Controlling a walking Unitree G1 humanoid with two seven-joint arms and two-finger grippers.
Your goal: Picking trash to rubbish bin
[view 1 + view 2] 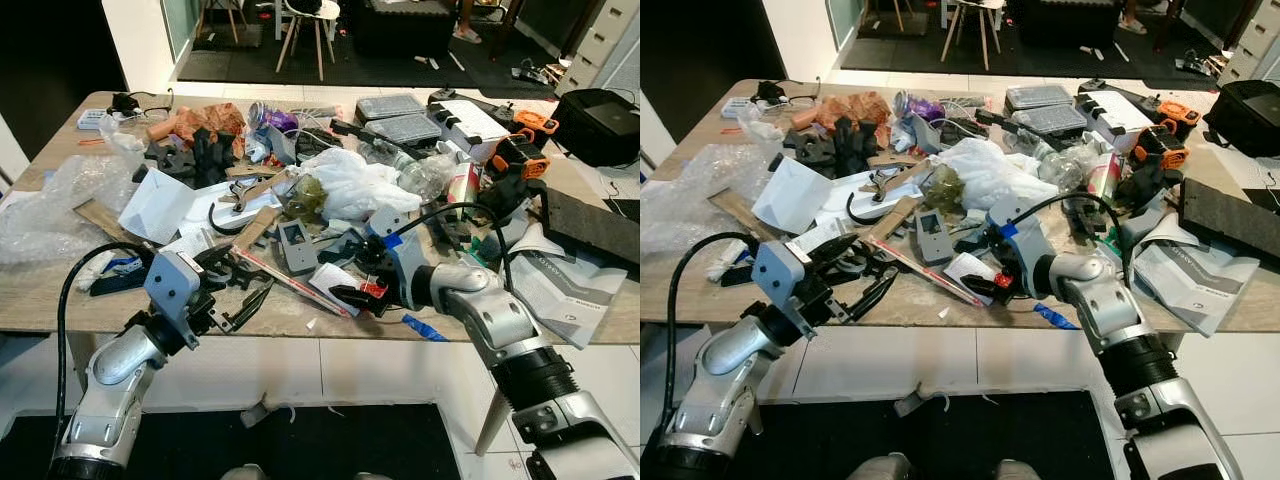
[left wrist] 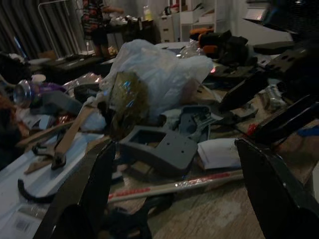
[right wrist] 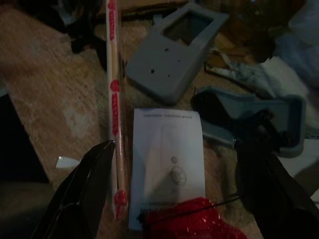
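Both spread wide, the right tool (image 1: 352, 283) hovers over a white leaflet (image 3: 168, 167), left tool (image 1: 243, 283) empty.

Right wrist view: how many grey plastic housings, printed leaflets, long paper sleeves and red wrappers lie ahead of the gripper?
Grey plastic housings: 2
White printed leaflet: 1
Long red-printed paper sleeve: 1
Red crinkled wrapper: 1
Total: 5

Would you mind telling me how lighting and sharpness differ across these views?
Eye views: bright, evenly lit, sharp across the table. Left wrist view: dim, soft, though the white bag stands out. Right wrist view: darkest, near fingers blurred, the leaflet legible only as faint print.
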